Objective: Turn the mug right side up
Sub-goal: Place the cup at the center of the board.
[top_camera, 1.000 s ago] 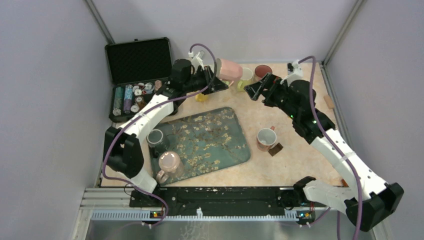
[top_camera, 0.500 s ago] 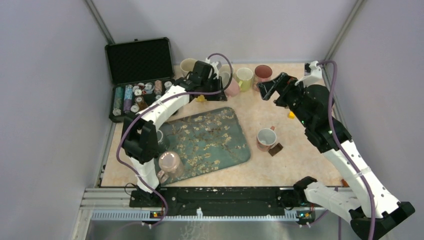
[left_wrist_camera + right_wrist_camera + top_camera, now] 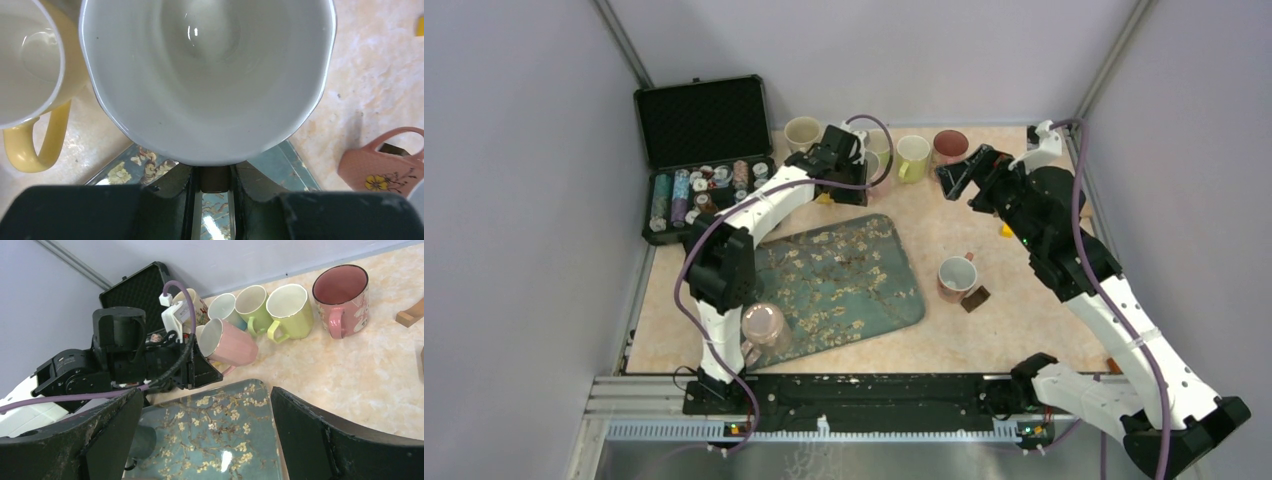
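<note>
The pink mug [image 3: 229, 343] with a white inside [image 3: 205, 75] is tilted, its mouth facing up and to the left, in the row of mugs at the back of the table. My left gripper [image 3: 215, 176] is shut on its rim; it also shows in the right wrist view [image 3: 201, 369] and in the top view [image 3: 852, 172], where the wrist hides most of the mug. I cannot tell whether the mug's base touches the table. My right gripper [image 3: 207, 435] is open and empty, raised to the right of the mug row [image 3: 956, 180].
A cream mug [image 3: 801, 131], a yellow-green mug [image 3: 912, 155] and a dark pink mug [image 3: 950, 145] stand upright at the back. A floral pink mug [image 3: 955, 277] stands mid-right. The blossom-patterned tray [image 3: 854, 270] bears an upside-down pink glass mug [image 3: 762, 327]. An open chip case [image 3: 699, 130] lies back left.
My left arm has brought the pink mug down from the air into the mug row and turned its wrist over. My right arm has moved only a little to the right.
</note>
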Robot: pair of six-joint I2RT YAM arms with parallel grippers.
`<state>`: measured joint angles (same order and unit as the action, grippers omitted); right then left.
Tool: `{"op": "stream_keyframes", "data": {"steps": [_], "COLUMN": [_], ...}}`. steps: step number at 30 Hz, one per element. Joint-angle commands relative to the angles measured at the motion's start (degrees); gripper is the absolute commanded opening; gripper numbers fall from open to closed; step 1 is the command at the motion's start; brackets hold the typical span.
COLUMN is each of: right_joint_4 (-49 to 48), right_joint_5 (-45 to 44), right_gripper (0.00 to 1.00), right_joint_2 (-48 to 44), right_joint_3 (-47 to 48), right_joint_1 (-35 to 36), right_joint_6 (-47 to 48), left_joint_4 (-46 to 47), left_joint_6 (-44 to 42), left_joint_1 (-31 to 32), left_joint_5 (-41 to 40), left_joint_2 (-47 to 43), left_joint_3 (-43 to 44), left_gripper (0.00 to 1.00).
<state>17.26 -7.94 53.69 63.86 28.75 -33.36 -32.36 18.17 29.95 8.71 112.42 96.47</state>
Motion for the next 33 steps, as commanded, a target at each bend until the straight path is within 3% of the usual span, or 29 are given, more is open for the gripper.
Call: {"op": "stream_keyframes", "data": {"steps": [1, 26, 33], "right_joint_4": [-1.9, -2.7, -2.9], "right_joint_5": [-0.8, -0.1, 0.5], "right_gripper": [0.99, 0.99, 0.99], "right_joint_2": [0.3, 1.6, 2.0], "right_joint_3": [0.3, 0.1, 0.4], "right_joint_1": [0.3, 0.2, 0.3], "right_joint_6": [1.2, 1.2, 1.1], "left_joint_4": [3.0, -1.4, -2.8], "left_joint_6": [-3.1, -7.9, -8.7], "left_joint_1": [-0.2, -0.2, -0.2], "left_joint_5": [-2.8, -8.2, -10.5], "left_joint_2": [0.7, 7.2, 8.3], "left_joint_3": [5.2, 9.3, 10.4], "left_gripper": [0.0, 0.0, 0.06]}}
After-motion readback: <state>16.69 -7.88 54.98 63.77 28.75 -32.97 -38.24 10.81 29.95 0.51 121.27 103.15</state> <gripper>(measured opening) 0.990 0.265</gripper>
